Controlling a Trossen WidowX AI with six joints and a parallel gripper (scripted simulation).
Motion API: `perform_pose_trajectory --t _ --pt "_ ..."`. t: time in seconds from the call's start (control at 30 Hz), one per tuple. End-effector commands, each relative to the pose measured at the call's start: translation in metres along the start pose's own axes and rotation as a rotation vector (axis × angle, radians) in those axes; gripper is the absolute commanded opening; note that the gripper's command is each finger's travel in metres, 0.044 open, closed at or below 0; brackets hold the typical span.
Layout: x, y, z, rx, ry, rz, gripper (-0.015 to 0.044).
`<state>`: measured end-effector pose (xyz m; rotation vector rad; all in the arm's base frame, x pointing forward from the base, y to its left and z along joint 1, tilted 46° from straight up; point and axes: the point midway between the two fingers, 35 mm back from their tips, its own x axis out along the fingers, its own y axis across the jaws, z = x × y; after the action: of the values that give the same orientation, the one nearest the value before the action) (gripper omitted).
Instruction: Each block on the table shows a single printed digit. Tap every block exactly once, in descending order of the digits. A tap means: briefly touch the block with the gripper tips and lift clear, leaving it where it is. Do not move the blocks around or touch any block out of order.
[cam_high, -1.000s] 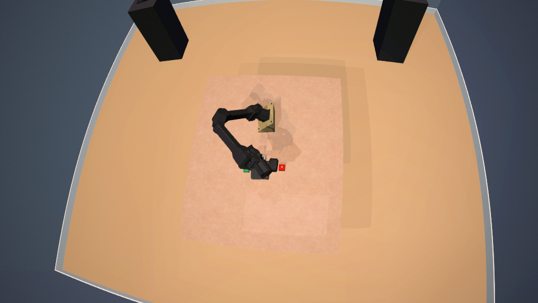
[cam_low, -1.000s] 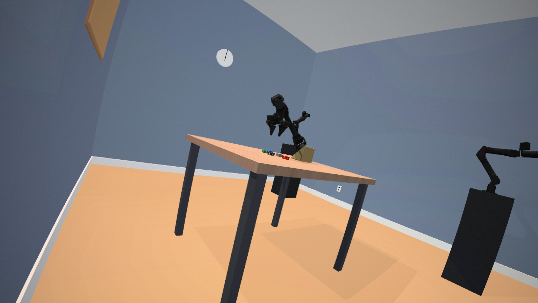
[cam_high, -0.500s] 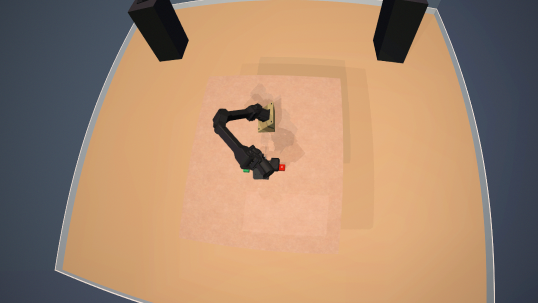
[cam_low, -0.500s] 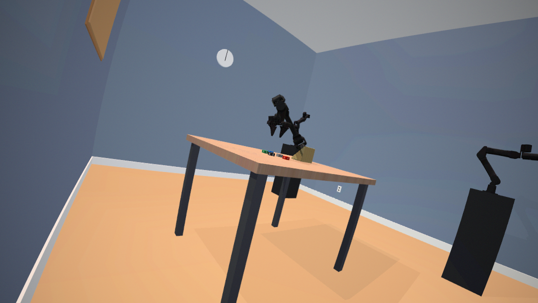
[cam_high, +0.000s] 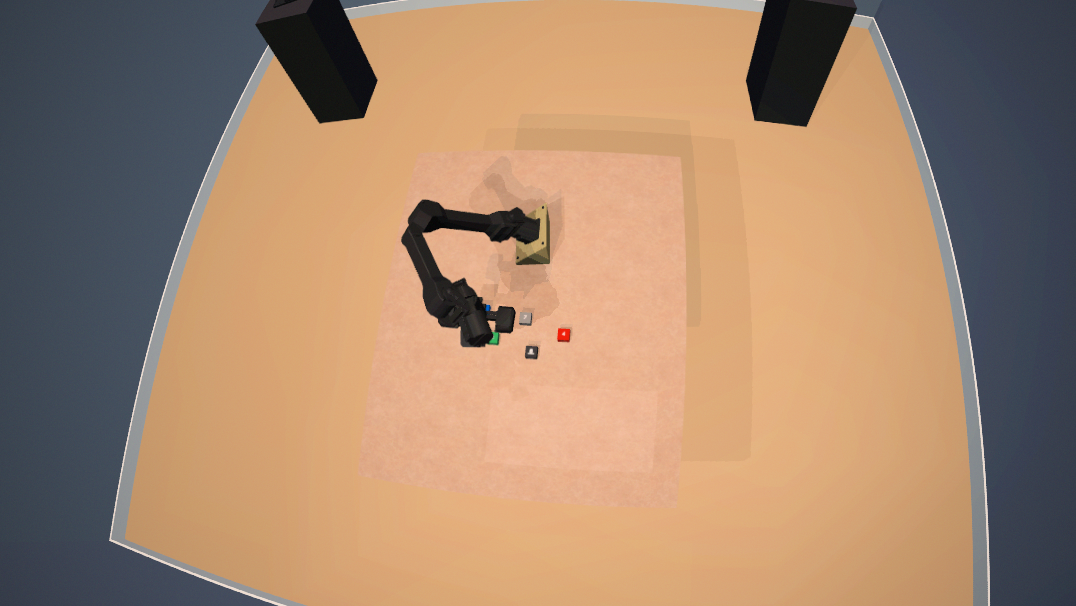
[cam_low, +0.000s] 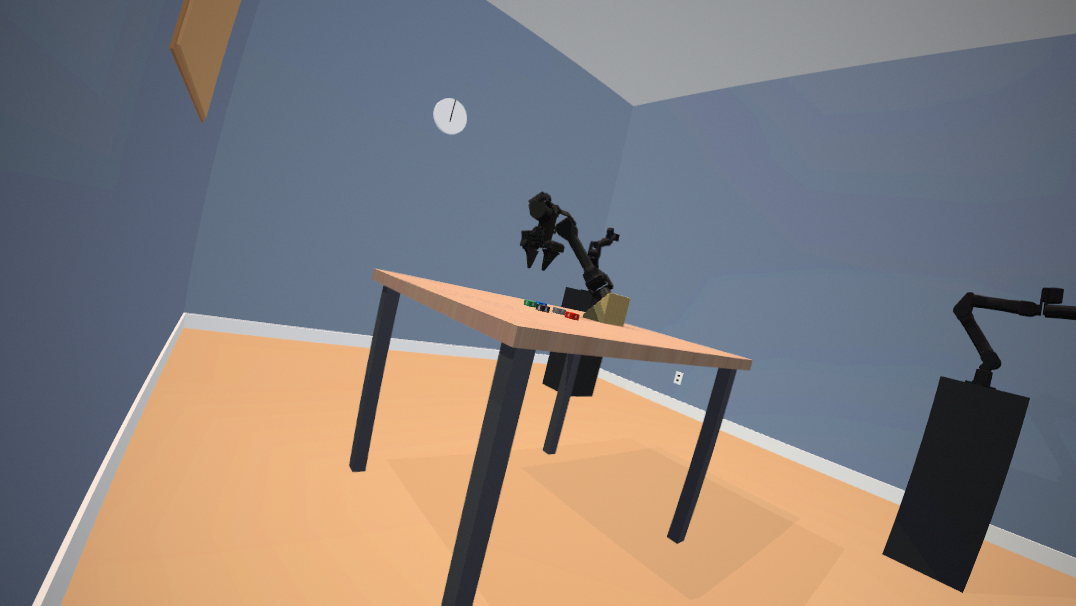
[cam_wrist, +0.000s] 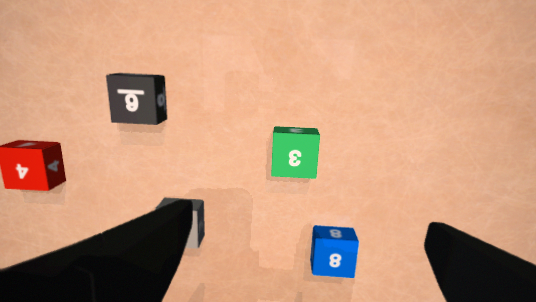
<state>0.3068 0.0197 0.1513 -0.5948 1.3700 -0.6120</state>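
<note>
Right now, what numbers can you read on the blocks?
"8" on the blue block.
"3" on the green block.
"4" on the red block.
Underlined "6" on the black block.
Grey block: digit hidden behind the claw.

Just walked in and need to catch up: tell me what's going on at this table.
One robot arm is working over five numbered blocks on the table. Its gripper hangs open above them, holding nothing and touching no block. Below it sit the blue 8, green 3, black underlined 6, red 4 and a grey block half hidden by one finger, digit unreadable. The blue 8 lies nearest the gap between the fingers.
</note>
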Motion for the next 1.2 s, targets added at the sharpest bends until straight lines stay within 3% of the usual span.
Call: perform_pose_trajectory --t 0.0,0.8,1.03,1.17 --pt "0.003 -0.007 -0.007 -0.031 0.009 -0.009 0.0400" --pt "0.003 -0.008 -0.009 -0.031 0.010 -0.009 0.0400" --pt "0.001 -0.034 -0.091 -0.035 0.014 -0.011 0.0400" --pt "0.002 -0.036 -0.099 -0.036 0.014 -0.011 0.0400"
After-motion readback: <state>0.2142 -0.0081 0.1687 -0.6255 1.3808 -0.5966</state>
